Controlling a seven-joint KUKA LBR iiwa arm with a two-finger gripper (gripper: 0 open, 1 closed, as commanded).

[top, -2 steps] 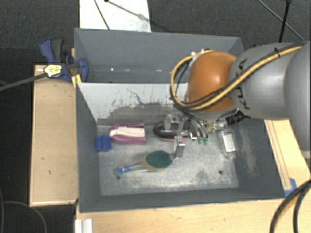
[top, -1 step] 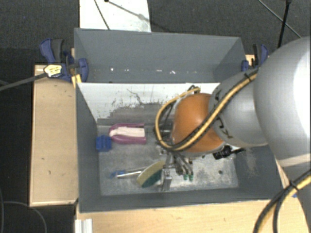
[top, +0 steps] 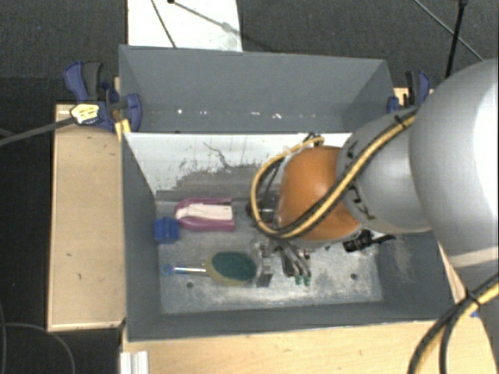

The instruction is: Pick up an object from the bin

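Grey bin floor (top: 347, 280) bears a green-headed tool (top: 232, 266) lying crosswise, handle pointing left, just beside the pincer (top: 282, 273), grip state unclear.

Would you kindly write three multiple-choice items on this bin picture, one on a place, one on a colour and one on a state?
1. Where in the bin does the small blue block lie?
A. just left of the pink and white thing
B. in the front right corner
C. against the back wall

2. What colour is the head of the brush?
A. red
B. green
C. white

3. How does the brush lie?
A. flat on the bin floor, left of the gripper
B. lifted clear of the bin
C. propped against the back wall

Answers:
1 A, the block sits at that thing's lower left end.
2 B, the oval head is dark green.
3 A, it lies flat with its head toward the gripper.
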